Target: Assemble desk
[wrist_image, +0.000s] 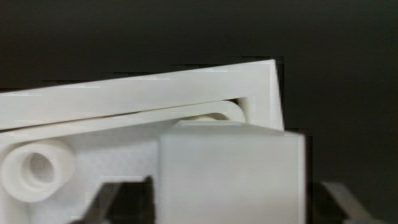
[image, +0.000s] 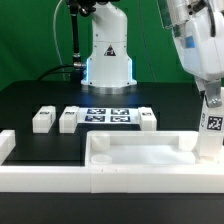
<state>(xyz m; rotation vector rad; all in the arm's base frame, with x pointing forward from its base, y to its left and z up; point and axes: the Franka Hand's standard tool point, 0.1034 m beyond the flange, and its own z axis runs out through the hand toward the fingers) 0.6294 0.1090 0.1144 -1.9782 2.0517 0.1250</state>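
No word or number can be read. A triangle warning sign (image: 110, 50) stands on the robot base (image: 108, 70), well apart from the fingers (image: 208, 100). Black-and-white square tags (image: 213, 125) stand on the leg (image: 207, 147) between the fingers and on the marker board (image: 108, 117).

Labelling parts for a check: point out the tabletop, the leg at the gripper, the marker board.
tabletop (image: 140, 153): exterior view, bare inner face.
leg (image: 212, 125): exterior view, tagged face.
marker board (image: 110, 117): exterior view, centre.

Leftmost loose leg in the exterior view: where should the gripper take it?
Probably grip the leftmost leg across its long side faces at mid-length, coming straight down: it lies flat with a gap on either side, and those faces look parallel.
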